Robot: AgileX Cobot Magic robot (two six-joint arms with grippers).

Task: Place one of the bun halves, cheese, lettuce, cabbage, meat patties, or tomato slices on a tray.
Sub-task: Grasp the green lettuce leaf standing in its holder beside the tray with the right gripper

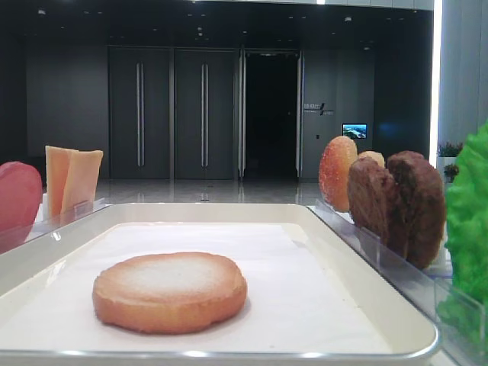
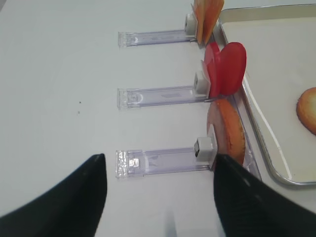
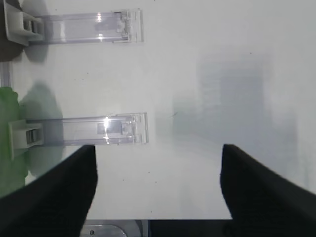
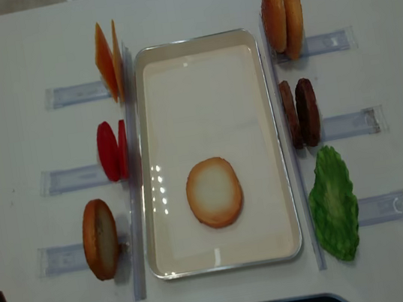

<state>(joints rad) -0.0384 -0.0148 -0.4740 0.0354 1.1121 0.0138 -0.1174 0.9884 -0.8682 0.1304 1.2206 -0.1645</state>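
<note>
Table (image 4: 4, 51) first: plain white, smooth and matte, spread wide under everything. Dead centre sits the tray (image 4: 193, 43), white with a glossy raised rim and a paper liner, and on that liner lies one flat bun half (image 4: 214, 192), pale top up, toward the near end.

Left of the tray, three clear plastic holders (image 4: 76, 177) line up: cheese slices (image 4: 107, 61) upright at the far end, tomato slices (image 4: 112, 151) on edge in the middle, another bun piece (image 4: 99, 238) standing at the near end. Right of the tray: a pair of orange-brown bun pieces (image 4: 282, 19) far, two dark meat patties (image 4: 300, 113) in the middle, and the ruffled lettuce (image 4: 334, 202) nearest.

Room beyond, from the low view: dark panelled wall (image 1: 69, 107), tall double doors (image 1: 174, 114) with long vertical handles, an open dark doorway, a small lit screen (image 1: 354, 130) on the wall, and a bright strip of light down the right side. A small wall sign sits by the doorway, too small to read. No readable writing on the holders either.

Right hand (image 3: 158, 182) hangs over bare table beside a holder, jaws spread wide, nothing between them. Left hand (image 2: 160, 190) hovers over the table near the standing bun piece, jaws likewise apart and gripping nothing.
</note>
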